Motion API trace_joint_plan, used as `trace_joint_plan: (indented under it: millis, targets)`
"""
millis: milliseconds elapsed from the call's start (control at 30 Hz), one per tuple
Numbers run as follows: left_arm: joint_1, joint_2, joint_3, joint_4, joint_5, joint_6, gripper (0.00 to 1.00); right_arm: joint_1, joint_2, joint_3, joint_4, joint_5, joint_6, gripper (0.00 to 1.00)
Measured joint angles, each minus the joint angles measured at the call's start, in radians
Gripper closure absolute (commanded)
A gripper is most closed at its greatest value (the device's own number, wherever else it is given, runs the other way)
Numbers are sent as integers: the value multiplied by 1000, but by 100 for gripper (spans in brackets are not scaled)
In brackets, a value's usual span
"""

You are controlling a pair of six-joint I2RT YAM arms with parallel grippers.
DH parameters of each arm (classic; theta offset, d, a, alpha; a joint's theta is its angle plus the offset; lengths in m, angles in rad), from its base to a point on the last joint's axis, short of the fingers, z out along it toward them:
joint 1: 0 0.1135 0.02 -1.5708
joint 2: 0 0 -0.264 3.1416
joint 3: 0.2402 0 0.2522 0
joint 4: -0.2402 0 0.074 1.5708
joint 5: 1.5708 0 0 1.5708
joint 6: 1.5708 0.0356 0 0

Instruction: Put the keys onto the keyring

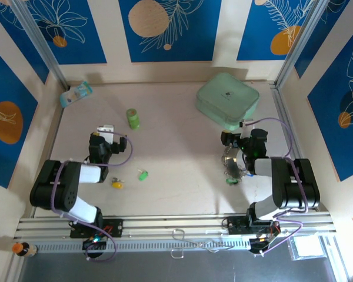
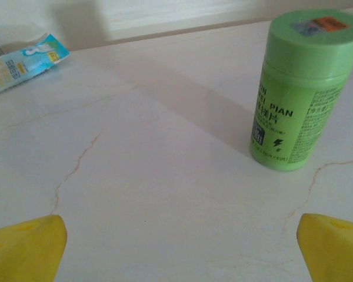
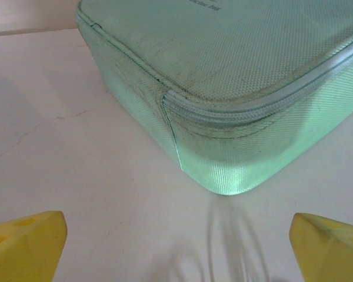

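Observation:
A green-headed key (image 1: 143, 174) and a yellow-headed key (image 1: 117, 184) lie on the pale table (image 1: 176, 147) just right of my left arm. The silver keyring (image 1: 230, 163) lies beside my right arm, with another small green key (image 1: 230, 180) just in front of it. My left gripper (image 1: 106, 130) (image 2: 179, 252) stands open over bare table, beyond the two keys, nothing between its yellow fingertips (image 2: 23, 247). My right gripper (image 1: 238, 132) (image 3: 176, 252) is open too, pointing at the green case, with the keyring behind it and nothing between its fingertips (image 3: 332, 247).
A green cylindrical bottle (image 1: 133, 118) (image 2: 300, 88) stands ahead and right of the left gripper. A mint-green zip case (image 1: 227, 100) (image 3: 235, 88) lies close in front of the right gripper. A light blue packet (image 1: 76, 94) (image 2: 23, 64) rests at the far left wall.

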Motion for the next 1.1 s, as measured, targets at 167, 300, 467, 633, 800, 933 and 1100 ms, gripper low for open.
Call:
trace_joint_plan:
  millis: [167, 300, 467, 633, 800, 933, 1100]
  targets:
    - [0, -210, 47, -172, 2, -11, 0, 53, -169, 82, -217, 60, 29, 8]
    - [-1, -339, 106, -298, 48, -55, 0, 142, -309, 130, -427, 131, 81, 9]
    - [-40, -417, 169, -437, 143, -141, 3, 167, -444, 187, -728, 148, 230, 15]
    - [-224, -446, 180, -536, 177, -209, 4, 169, -476, 219, -959, 95, 383, 28]
    - [-472, -428, 183, -592, 163, -283, 5, 172, -455, 219, -1144, 43, 509, 44]
    - [-581, -388, 185, -614, 130, -338, 5, 180, -422, 206, -1216, 35, 583, 45]
    - [-630, -335, 185, -608, 98, -412, 5, 185, -367, 200, -1253, 35, 628, 45]
